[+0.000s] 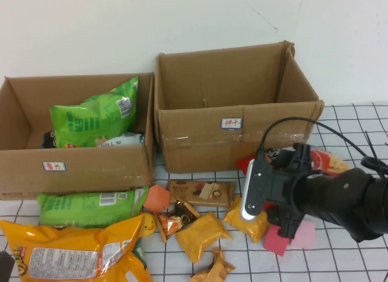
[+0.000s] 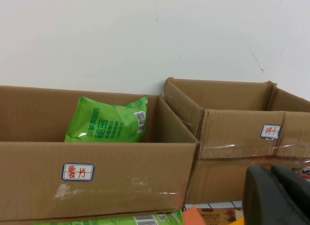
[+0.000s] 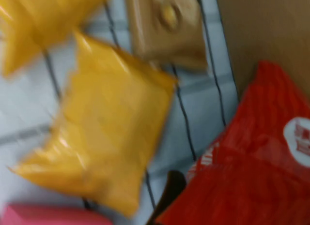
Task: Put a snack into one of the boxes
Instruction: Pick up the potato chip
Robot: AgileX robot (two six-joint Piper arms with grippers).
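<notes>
Right gripper [image 1: 273,218] low before the open brown cardboard box [image 1: 236,139], above a small yellow snack packet [image 1: 250,218]; grip unclear | left gripper [image 2: 278,196] raised, facing both boxes, grip unclear

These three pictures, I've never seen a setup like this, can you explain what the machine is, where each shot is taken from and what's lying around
This is a two-armed robot at a table, meant to put a snack into a box. The wide picture comes from a raised camera on the robot's side. The other two come from cameras on the arms' wrists.

The black right arm reaches in low over the table, its right end effector above a small yellow packet, a red bag and a pink block. It holds nothing that I can see.

Only a dark edge of the left end effector shows, in its own camera, facing the boxes.

The left box already holds a green bag. The right box looks empty. In front lie more snacks, including a big yellow bag.
</notes>
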